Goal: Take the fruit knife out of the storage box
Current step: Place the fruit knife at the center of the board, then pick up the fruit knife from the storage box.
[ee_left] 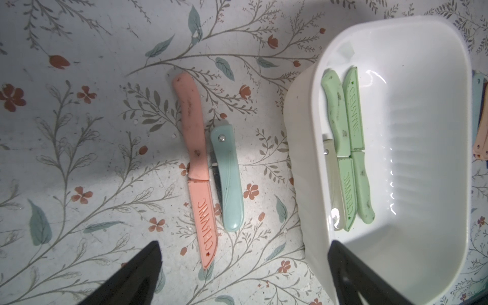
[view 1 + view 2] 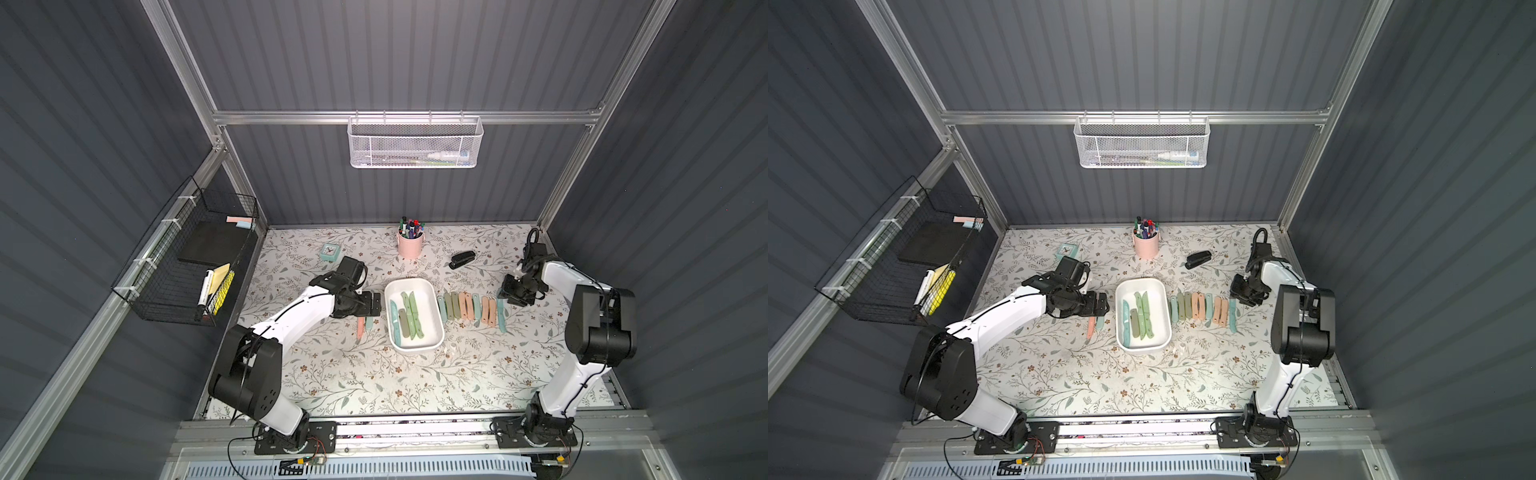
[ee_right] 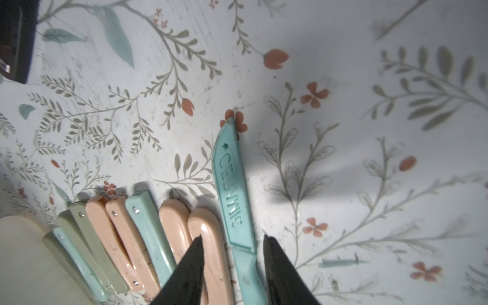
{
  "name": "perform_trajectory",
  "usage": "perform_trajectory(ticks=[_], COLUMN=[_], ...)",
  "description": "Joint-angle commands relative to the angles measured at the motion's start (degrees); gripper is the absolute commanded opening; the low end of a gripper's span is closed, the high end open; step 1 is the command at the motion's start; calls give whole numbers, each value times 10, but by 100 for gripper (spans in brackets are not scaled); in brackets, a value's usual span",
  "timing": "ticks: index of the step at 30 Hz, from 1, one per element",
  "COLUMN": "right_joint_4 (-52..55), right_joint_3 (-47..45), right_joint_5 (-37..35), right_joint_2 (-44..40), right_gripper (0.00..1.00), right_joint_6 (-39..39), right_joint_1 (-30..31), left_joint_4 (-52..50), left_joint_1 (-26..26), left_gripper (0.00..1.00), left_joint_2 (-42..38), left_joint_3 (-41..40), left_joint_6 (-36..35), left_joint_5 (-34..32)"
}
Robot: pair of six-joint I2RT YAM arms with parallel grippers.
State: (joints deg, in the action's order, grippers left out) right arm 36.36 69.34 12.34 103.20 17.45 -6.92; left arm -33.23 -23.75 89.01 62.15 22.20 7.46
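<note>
1. Storage box (image 2: 430, 332): a shallow white tub with rounded corners is seen at the middle of the flowered worktop (image 2: 374, 374), between the two arms.
2. Several knives (image 2: 405, 320) are laid lengthwise in it, toward its left wall: one teal, one grey-green, and two pale green lying head to tail, their sheaths embossed "CERAMIC".
3. A row of knives (image 2: 467, 309), pink, grey-green and teal, is lined up on the worktop just right of the box.
4. A teal knife (image 3: 232, 190) in a lettered sheath is placed at the right end of that row, flat on the worktop.
5. The right pincer (image 3: 232, 237) is held with its fingers apart on either side of this knife's handle; a clear gap is seen on one side.
6. The left pincer (image 1: 244, 245) is spread wide and holds nothing; it is hung just left of the box, near a pink knife (image 1: 195, 148) and a folding knife (image 1: 228, 179).
</note>
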Motion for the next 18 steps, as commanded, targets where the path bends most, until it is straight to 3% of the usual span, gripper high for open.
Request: perform_trajectory(ticks=[1, 7, 13, 18], right_joint_4=[-30, -64, -56, -38], right_joint_3=[-35, -71, -73, -62], right_joint_5=[17, 42, -35, -75], right_joint_2=[-61, -150, -207, -212], right_gripper=[54, 69, 71, 68], right_joint_6=[16, 26, 46, 82], right_joint_1=[6, 53, 166, 218], left_joint_4=[-14, -32, -32, -49], left_joint_1=[-13, -79, -138, -168], left_gripper=[99, 99, 99, 100], left_joint_2=[-4, 13, 78, 159], left_joint_3=[20, 70, 136, 208], left_joint_6=[-14, -19, 1, 31], left_joint_5=[-12, -65, -83, -110])
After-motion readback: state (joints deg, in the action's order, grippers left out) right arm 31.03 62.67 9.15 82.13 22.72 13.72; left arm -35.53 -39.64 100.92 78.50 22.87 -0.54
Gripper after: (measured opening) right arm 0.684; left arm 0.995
